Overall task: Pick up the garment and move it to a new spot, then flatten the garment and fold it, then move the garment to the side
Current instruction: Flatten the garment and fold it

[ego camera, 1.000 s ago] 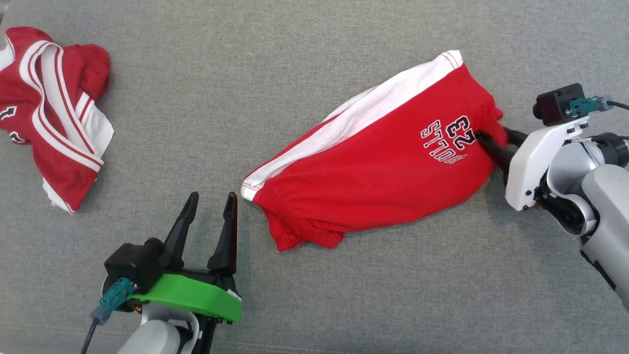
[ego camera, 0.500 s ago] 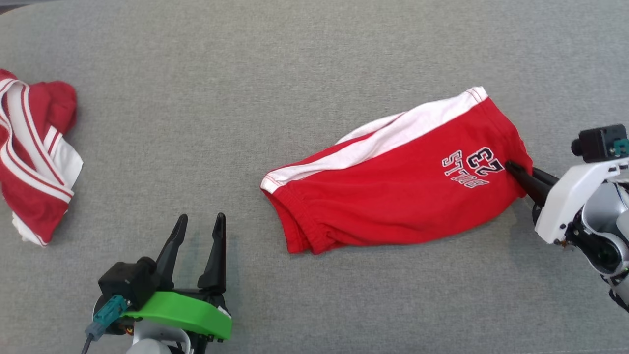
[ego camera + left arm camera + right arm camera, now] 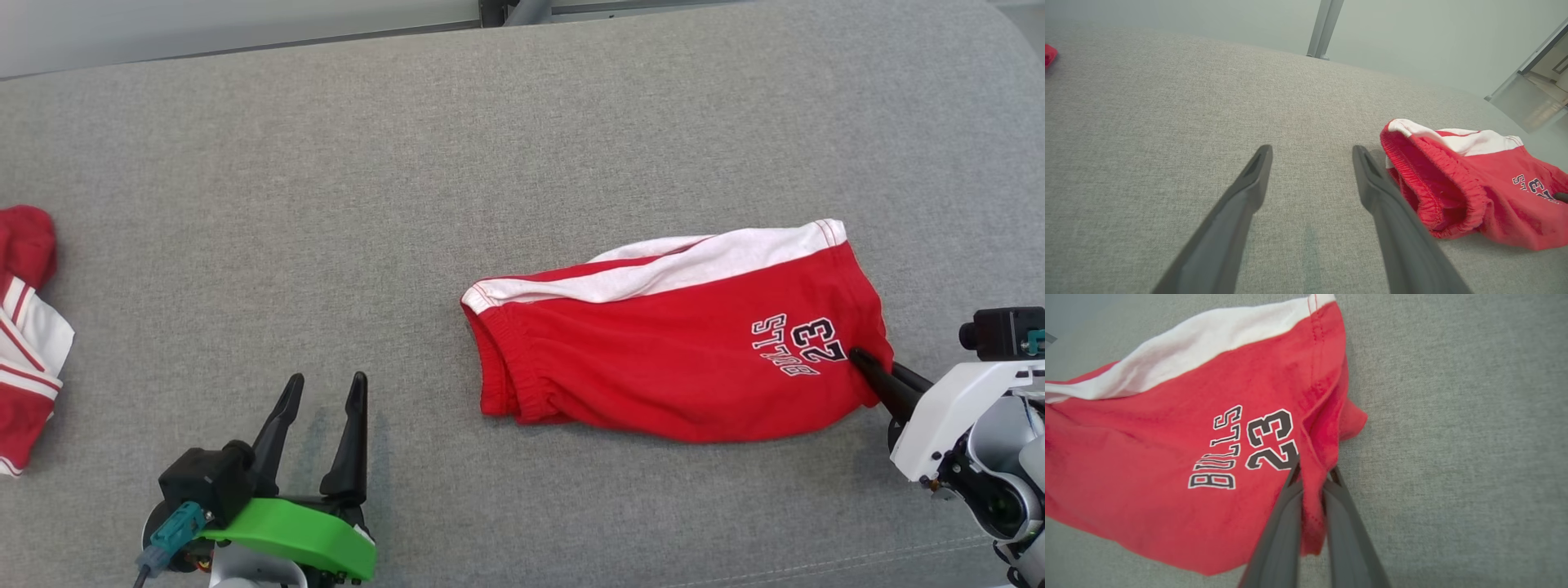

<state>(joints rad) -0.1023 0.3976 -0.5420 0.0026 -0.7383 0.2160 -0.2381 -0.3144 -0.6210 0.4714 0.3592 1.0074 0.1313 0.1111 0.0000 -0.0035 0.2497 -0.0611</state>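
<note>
The right pincer (image 3: 1312,473) is clamped on a fold at the leg end of the red shorts (image 3: 1167,437), just beside the "BULLS 23" print (image 3: 1245,449). The shorts lie right of centre on the grey surface (image 3: 326,204), white stripe (image 3: 694,265) on the far side. The elastic waistband (image 3: 1437,179) faces the left pincer (image 3: 322,380), which is spread wide, empty and near it. A red-and-white garment (image 3: 24,343) lies at the far left.

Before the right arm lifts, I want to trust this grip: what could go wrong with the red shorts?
1. The right gripper pinches only a narrow fold at the leg end of the red shorts; it may slip out under load.
2. The left gripper stands open, off the cloth, so a one-sided lift would likely leave the waistband dragging and bunched.
</note>
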